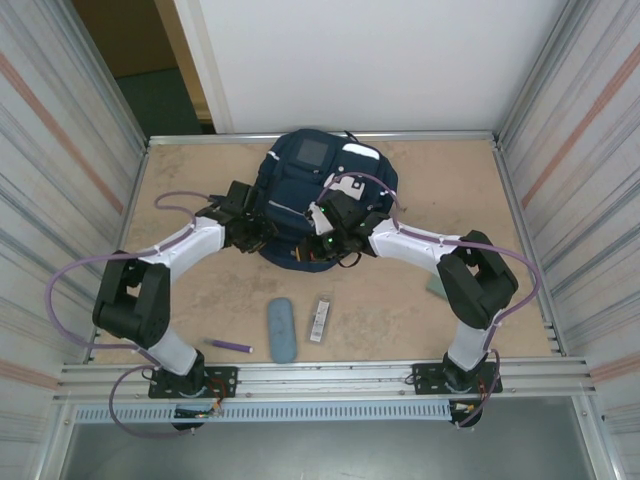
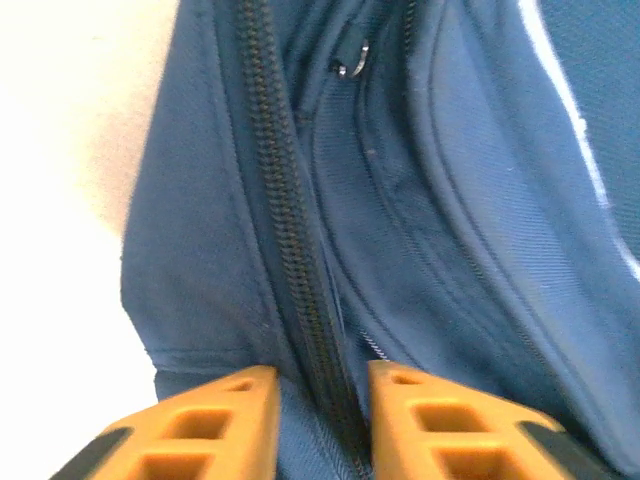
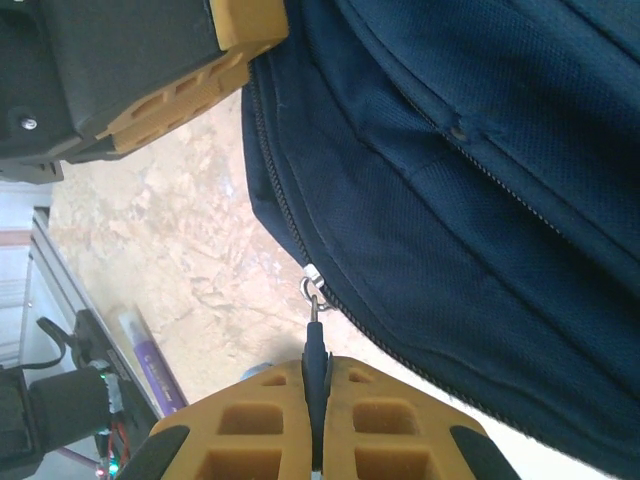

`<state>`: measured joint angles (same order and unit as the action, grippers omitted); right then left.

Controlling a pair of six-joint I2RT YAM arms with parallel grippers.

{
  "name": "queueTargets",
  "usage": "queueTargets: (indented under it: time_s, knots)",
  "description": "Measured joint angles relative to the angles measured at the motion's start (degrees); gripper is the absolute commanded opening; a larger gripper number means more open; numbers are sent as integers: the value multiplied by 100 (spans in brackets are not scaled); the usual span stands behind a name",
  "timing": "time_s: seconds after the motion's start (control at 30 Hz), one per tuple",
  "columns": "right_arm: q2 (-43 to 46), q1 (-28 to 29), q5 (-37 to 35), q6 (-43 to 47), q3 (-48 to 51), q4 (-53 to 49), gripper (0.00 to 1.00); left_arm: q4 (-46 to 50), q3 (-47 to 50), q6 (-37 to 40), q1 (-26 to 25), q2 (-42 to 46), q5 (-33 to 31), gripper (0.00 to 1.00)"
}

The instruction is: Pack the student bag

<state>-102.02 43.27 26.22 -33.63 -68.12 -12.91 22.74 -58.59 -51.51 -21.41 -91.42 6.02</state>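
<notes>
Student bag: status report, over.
Right tool shut on zipper pull. Left tool astride zip seam of student bag, grip unclear. Pouch, pen unpacked on table.

student bag (image 1: 290, 185): matt navy woven cloth; zip pull (image 3: 314, 305): shiny metal; table (image 1: 400, 310): rough mottled wood.

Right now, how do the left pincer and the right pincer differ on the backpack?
The right pincer is shut on the zipper pull; the left pincer stands with fingers apart astride a zipper line, grip unclear. The right pincer holds a thin dark tab; the left pincer has only fabric and teeth between its fingers. Both are at the student bag.
</notes>
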Motion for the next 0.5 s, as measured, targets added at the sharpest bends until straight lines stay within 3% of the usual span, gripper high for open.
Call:
queueTargets:
  time_s: [0.07,0.23,0.5]
  knots:
    - [20,-9,-101,105,20,-76,0,20,28,17,0,0,-85,0]
    - [442,-208,-260,282,503,-129,0,4,63,203,142,28,101,0]
    - [1266,-1027,-385,494,1471,-330,0,-9,210,498,809,107,463,0]
